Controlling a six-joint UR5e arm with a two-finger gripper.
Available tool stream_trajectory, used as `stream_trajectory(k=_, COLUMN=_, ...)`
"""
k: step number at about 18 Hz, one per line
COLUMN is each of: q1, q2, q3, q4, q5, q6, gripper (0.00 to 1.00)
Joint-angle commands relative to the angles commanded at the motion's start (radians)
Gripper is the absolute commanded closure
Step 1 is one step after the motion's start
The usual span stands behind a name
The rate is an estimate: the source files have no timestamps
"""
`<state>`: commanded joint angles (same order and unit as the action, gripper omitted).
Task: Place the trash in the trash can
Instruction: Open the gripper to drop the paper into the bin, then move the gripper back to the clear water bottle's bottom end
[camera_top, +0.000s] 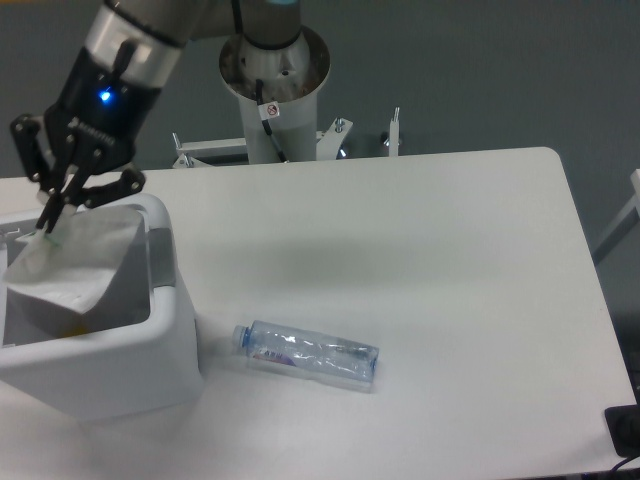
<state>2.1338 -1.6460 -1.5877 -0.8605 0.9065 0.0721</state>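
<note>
My gripper (50, 222) is shut on the top corner of the crumpled white paper wrapper (70, 265). The wrapper hangs over the opening of the white trash can (175, 345) at the table's left, its lower part inside the rim. The crushed clear plastic bottle (308, 352) with a blue cap lies on its side on the table, to the right of the trash can and far from the gripper.
The arm's white base column (275, 90) stands behind the table's back edge, with metal brackets (392, 132) beside it. The table's right edge runs down at far right. A dark object (624, 430) sits at the lower right corner.
</note>
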Motion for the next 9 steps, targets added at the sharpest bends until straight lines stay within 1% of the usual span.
stream_trajectory(k=1, q1=0.000, q2=0.002, q3=-0.003, q4=0.002, q5=0.027, q6=-0.002, gripper=0.10)
stream_trajectory(k=2, q1=0.000, q2=0.000, q3=-0.003, q4=-0.002, q5=0.061, q6=-0.005, gripper=0.04)
stream_trajectory(k=3, q1=-0.002, q2=-0.002, q3=-0.002, q4=-0.002, q5=0.080, q6=-0.005, gripper=0.00)
stream_trajectory(k=6, q1=-0.002, q2=0.002, q3=0.000, q4=-0.005, q5=0.086, q6=-0.009, gripper=0.00)
stream_trajectory(k=8, q1=0.003, q2=0.003, q3=0.012, q4=-0.006, q5=0.087, q6=-0.027, gripper=0.00)
stream_trajectory(k=9, q1=0.026, q2=0.002, q3=0.011, q4=-0.006, q5=0.089, q6=-0.061, gripper=0.00)
